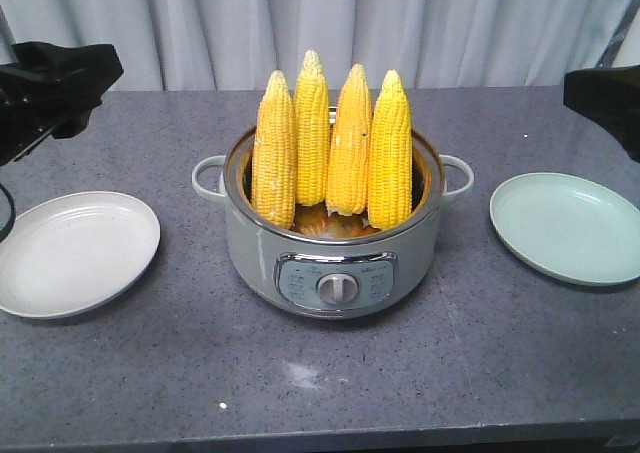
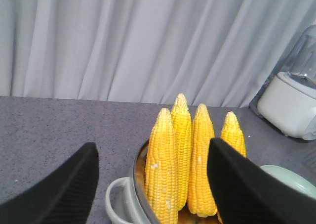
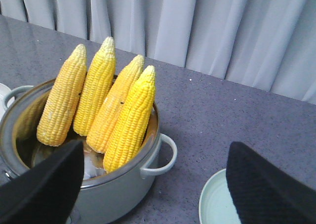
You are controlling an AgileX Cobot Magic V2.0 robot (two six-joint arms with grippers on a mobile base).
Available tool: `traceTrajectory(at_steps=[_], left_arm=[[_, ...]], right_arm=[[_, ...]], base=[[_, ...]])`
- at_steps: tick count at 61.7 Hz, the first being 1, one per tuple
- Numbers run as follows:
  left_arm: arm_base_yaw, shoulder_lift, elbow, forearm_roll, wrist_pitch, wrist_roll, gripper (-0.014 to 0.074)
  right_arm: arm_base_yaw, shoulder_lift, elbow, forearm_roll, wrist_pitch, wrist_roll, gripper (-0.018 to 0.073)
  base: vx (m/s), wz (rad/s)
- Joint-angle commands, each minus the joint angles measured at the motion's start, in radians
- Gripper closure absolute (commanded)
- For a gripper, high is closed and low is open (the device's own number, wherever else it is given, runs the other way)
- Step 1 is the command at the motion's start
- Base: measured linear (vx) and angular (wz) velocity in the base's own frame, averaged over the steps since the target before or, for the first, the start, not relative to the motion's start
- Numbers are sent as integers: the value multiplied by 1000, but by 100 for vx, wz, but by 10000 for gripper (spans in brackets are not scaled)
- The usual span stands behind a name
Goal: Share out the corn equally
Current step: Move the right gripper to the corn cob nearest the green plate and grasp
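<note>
Yellow against grey: four cobs of corn [image 1: 312,133] standing on end, tips up, packed side by side in a pale grey-green electric pot [image 1: 260,263] at the middle of a speckled grey table [image 1: 150,373]. Seen from the front as a tight row, neighbours touching, upper halves rising well above the rim; seen from the right wrist as leaning back a little, bases down in the bowl. On the pot's front, a silver panel with a round dial [image 1: 338,289]; on either side, a loop handle [image 1: 197,178]. Flanking the pot, well apart from it: a white plate [image 1: 75,253] on the robot's left, a pale green plate [image 1: 565,228] on its right, both flat on the table. Raised at the table's left end, beyond the white plate, the black left gripper [image 2: 152,145], spread wide, ribbed fingers [image 2: 59,189] framing the cobs in its own camera and touching none. Opposite, at the right end above the green plate's far side, the right gripper [image 3: 157,146], likewise spread wide, well apart from pot and corn. Behind everything, a pleated pale curtain [image 1: 400,23]. At the edge of the left wrist view, past the green plate, a white appliance [image 2: 289,103] with a clear upper part. Near the table's front edge, a faint whitish smear [image 1: 300,375].
</note>
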Motion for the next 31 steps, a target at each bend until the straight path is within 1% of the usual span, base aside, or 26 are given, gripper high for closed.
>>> traceTrajectory(at_steps=[1,5,14,23,31], left_arm=[[-4,-12,-36,-6,-117,1,132],[-4,-12,-36,-9,-131,1,132],[-4,-12,-37,-8,-112,1,132],[-4,-12,-36,-4,-101,1,132],[-4,-12,-36,-4,-101,1,132]], right_arm=[[-5,37,-50,50,-85,-21,-18],[-5,92,-91,80,-66,-36,-18],[-5,242,-224,157,2,-78,-18],[-5,392,-327,304,33,-143,-18],[-5,510,-375,406,37,-192,-18]], base=[[0,0],[0,0],[0,0],[0,0],[0,0]])
